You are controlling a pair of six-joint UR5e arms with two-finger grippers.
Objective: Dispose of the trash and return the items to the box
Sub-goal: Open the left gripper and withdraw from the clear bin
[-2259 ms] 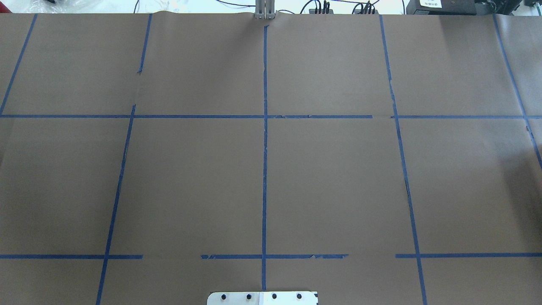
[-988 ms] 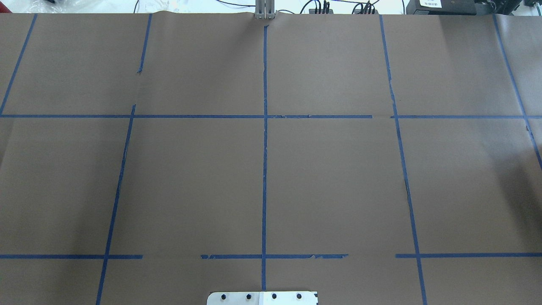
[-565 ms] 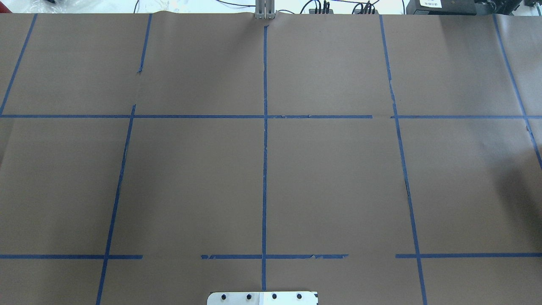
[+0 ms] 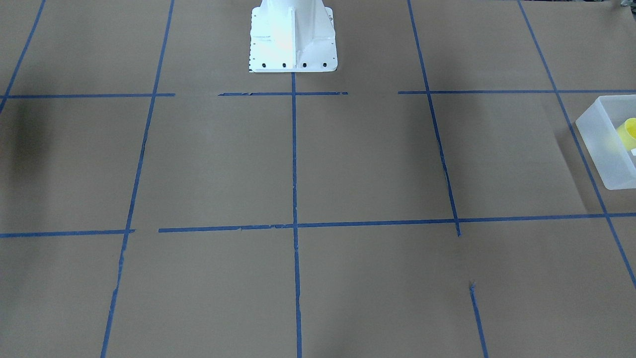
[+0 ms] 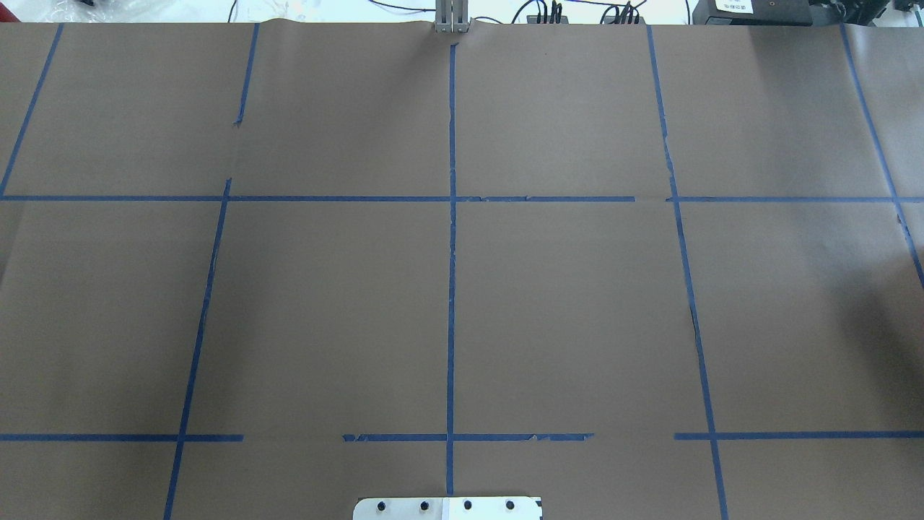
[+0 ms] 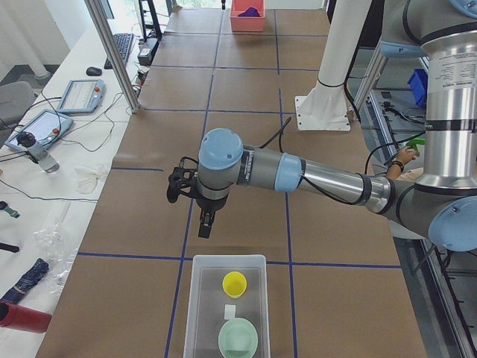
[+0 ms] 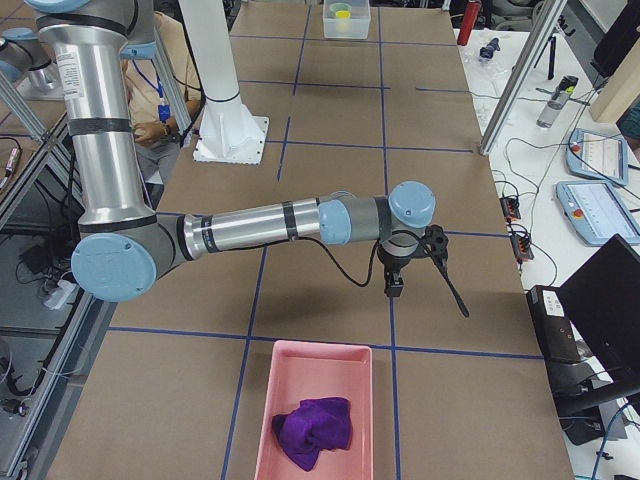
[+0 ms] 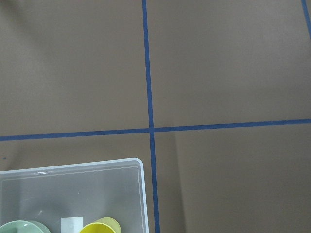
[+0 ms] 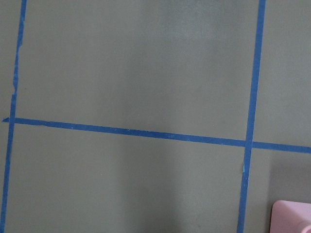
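The frosted-white box [image 6: 195, 298] stands at the table's left end. The yellow cup [image 6: 234, 283] and the pale green bowl [image 6: 238, 337] sit inside it. My left gripper [image 6: 206, 224] hangs above the table just short of the box; I cannot tell whether it is open or shut. The left wrist view shows the box's corner [image 8: 141, 194], the cup [image 8: 99, 227] and the bowl [image 8: 22, 227]. The front view shows the box [image 4: 603, 144] and the cup [image 4: 628, 132] at its right edge. My right gripper [image 7: 395, 288] hangs near the pink tray [image 7: 262, 420]; I cannot tell its state.
The pink tray holds a crumpled purple cloth [image 7: 313, 431]; its corner shows in the right wrist view [image 9: 291, 218]. A small white tag [image 6: 230, 309] lies in the box. The robot's white base [image 4: 292, 40] stands at the table's edge. Blue tape lines cross the brown paper.
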